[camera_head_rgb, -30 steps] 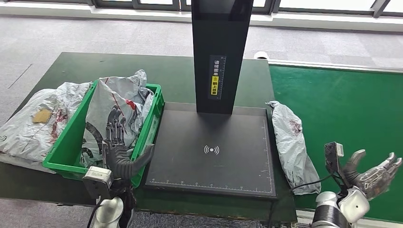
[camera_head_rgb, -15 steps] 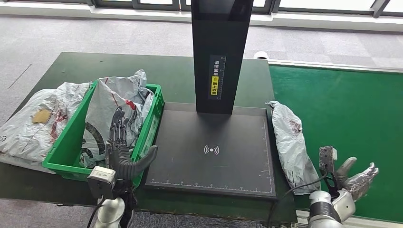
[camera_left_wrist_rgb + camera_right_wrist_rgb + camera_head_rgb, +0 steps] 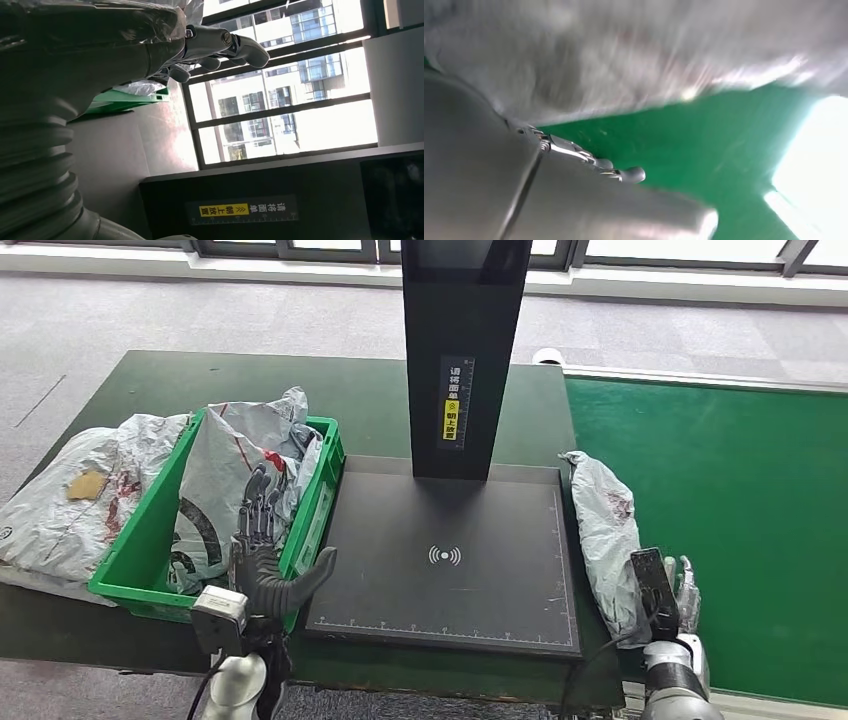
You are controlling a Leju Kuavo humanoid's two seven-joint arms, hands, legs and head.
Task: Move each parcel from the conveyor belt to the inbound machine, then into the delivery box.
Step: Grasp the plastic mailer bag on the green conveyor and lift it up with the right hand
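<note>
Head view: 1 parcel [image 3: 612, 540] on the conveyor belt [image 3: 740, 510], a long crumpled grey poly bag w/ red marks, lying lengthwise at the belt's left edge just beside the inbound machine [image 3: 447, 560]. The machine is 1 flat matte-black square plate w/ a white signal mark and ruler ticks, plus 1 tall black post carrying a yellow-and-white label [image 3: 456, 400]. 1 delivery box [image 3: 318, 510], a green plastic crate, holds at least 2 wrinkled grey bags [image 3: 235, 475]. 1 more grey bag [image 3: 70, 500] w/ a tan patch lies on the dark green table [image 3: 150, 380] outside the box. Left hand [image 3: 258, 545] sits over the box's near corner, dark fingers straight and apart, thumb out toward the plate, holding nothing. Right hand [image 3: 680, 590] is at the parcel's near end, mostly hidden by its wrist camera; can't tell its grip.

Left wrist view: grey ribbed cover, left-hand fingers spread, green box rim [image 3: 130, 100], label.

Right wrist view: blurred; grey parcel film close above green belt felt; hand's state unclear.
</note>
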